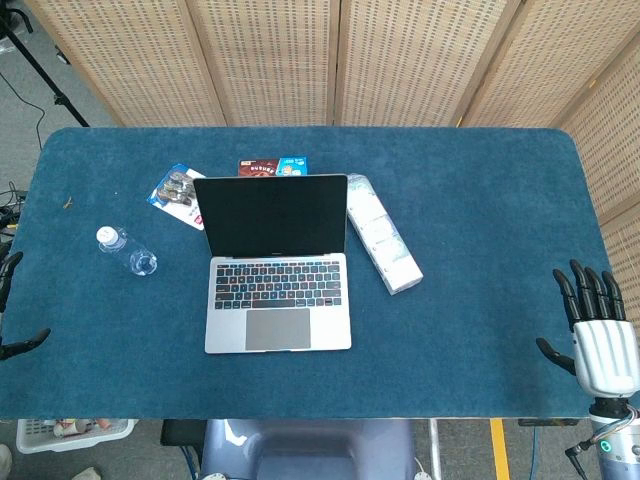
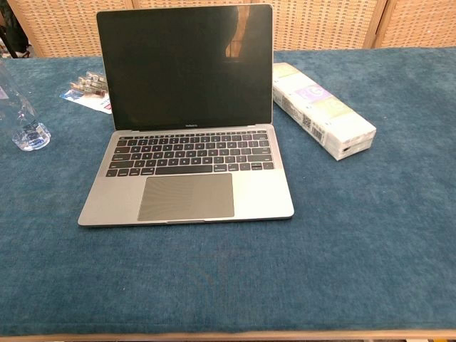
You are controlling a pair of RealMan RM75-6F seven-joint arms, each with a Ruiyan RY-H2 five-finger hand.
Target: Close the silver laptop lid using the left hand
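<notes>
The silver laptop (image 1: pixel 278 290) (image 2: pixel 189 171) stands open in the middle of the blue table, its dark screen (image 1: pixel 271 215) (image 2: pixel 185 68) upright and facing me. My left hand (image 1: pixel 8 305) shows only as dark fingertips at the far left edge of the head view, well away from the laptop, fingers apart and holding nothing. My right hand (image 1: pixel 598 330) hovers over the table's right front corner, fingers spread, empty. Neither hand appears in the chest view.
A clear water bottle (image 1: pixel 127 251) (image 2: pixel 21 114) stands left of the laptop. A long white tissue pack (image 1: pixel 382 240) (image 2: pixel 324 114) lies to its right. Snack packets (image 1: pixel 177 192) (image 2: pixel 87 89) and a small box (image 1: pixel 272 166) sit behind it. Wicker screens stand beyond the table.
</notes>
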